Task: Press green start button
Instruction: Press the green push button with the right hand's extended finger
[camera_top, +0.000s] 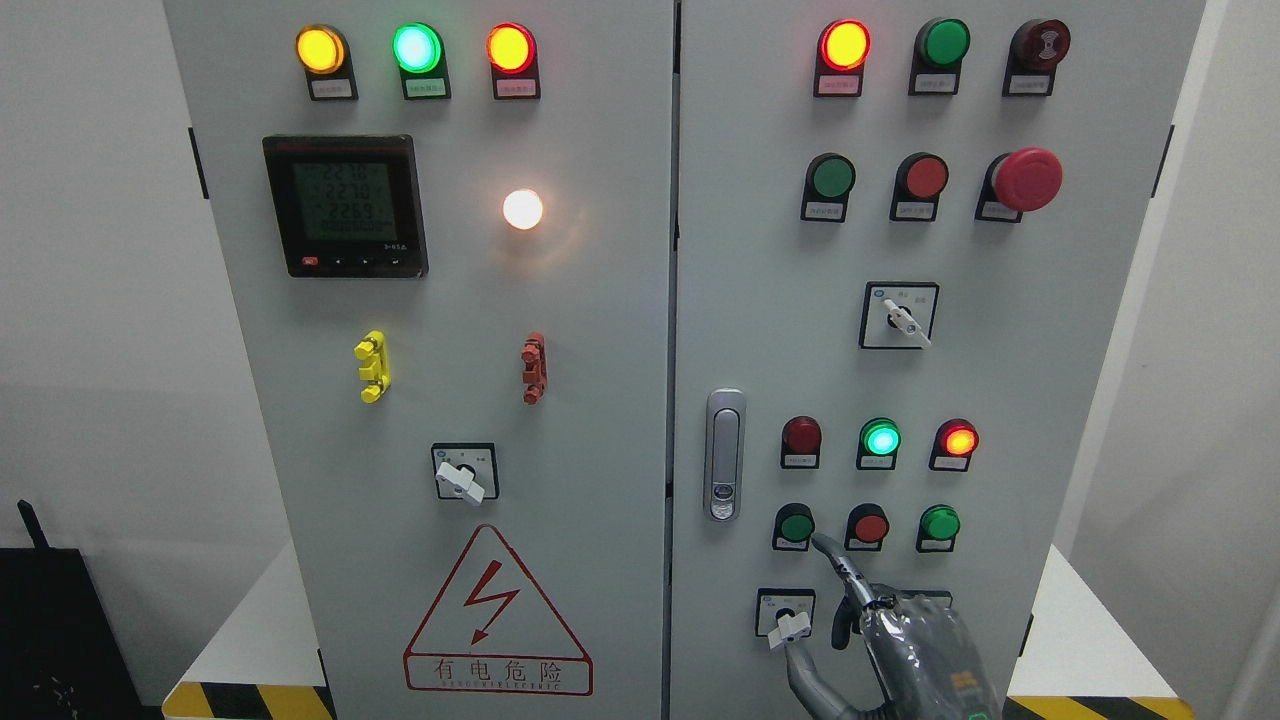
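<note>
My right hand (905, 640), grey and wrapped in clear film, rises from the bottom edge in front of the right cabinet door. Its index finger (838, 565) is stretched up and left, while the other fingers are curled and hold nothing. The fingertip sits just below and right of a dark green push button (796, 526), the left one in the lowest button row. I cannot tell whether it touches the button. In the same row are a red button (870, 527) and a brighter green button (940, 523). The left hand is out of view.
Above that row, three lamps: dark red (802, 435), lit green (881, 438), lit red (959, 440). A white rotary switch (787, 622) is left of my hand, and a door handle (725, 455) lies further left. A red mushroom stop button (1027, 179) is high up.
</note>
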